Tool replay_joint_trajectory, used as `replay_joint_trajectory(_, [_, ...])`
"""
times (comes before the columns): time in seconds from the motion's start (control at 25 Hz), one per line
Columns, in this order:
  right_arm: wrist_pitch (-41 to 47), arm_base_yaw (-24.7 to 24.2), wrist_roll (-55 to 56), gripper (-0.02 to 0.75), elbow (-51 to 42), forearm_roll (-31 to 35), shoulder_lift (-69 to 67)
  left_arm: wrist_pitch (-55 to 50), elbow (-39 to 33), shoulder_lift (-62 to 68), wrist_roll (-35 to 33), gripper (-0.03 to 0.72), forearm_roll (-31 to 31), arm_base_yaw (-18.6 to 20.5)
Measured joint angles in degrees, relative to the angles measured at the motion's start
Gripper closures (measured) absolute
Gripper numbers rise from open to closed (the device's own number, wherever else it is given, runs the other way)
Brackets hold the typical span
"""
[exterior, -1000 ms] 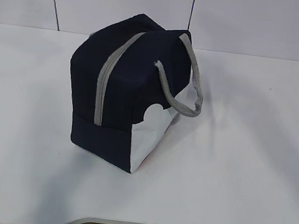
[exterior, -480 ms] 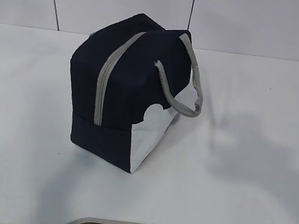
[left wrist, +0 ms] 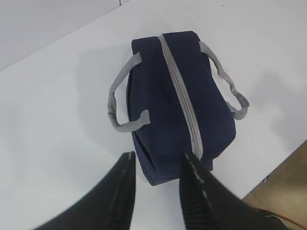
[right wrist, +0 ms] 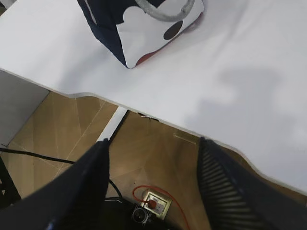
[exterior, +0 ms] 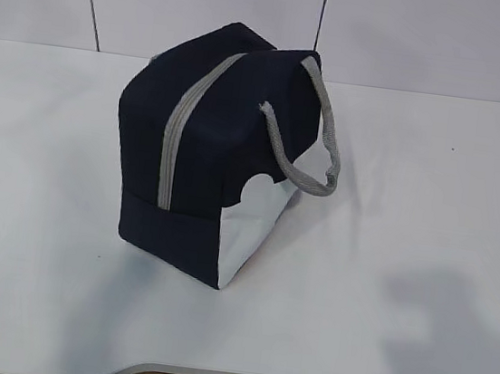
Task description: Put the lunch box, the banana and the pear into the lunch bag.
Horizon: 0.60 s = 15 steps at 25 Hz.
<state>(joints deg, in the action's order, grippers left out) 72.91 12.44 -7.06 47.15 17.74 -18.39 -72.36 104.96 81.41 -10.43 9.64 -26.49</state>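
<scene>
Exterior view shows only the lunch bag [exterior: 213, 151] standing alone on the white surface [exterior: 423, 263], a little left of the middle, its grey zipper [exterior: 175, 141] drawn closed along the top and down the near face. One grey handle [exterior: 307, 135] droops over the right side above the white corner panel [exterior: 249, 228]. I see no lunch box, banana or pear in any view, so I judge they are already inside, or else out of sight; I cannot say which.

From my left wrist I look down on the bag [left wrist: 180, 103] from above. My left fingers [left wrist: 156, 189] are spread moderately and hold nothing, their tips just short of the bag's near end. Both handles [left wrist: 120, 103] flop outward, one on each side, and the zipper [left wrist: 184, 103] runs unbroken from end to end.

My right fingers [right wrist: 153, 187] are spread wide and empty, hanging out past the front edge of the surface [right wrist: 230, 62], over the wooden floor [right wrist: 144, 143] and a floor socket [right wrist: 156, 203] with a red cable. Only the bag's lower part and a grey handle loop show in that view.

With the bag zipped and nothing left outside, I judge the work nearly or wholly done. To finish well, I would lift my left fingers straight up so they do not catch a handle or nudge the bag, and keep my right fingers clear of the surface edge as I draw away.
</scene>
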Motion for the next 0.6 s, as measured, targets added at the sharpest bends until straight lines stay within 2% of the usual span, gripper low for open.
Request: replay_joint_trajectory(0.6, [0.0,0.0,-0.21,0.271,-12.26,0.64,16.71,-0.4,0.0,-7.22,-1.13,0.452,-2.16,0.0])
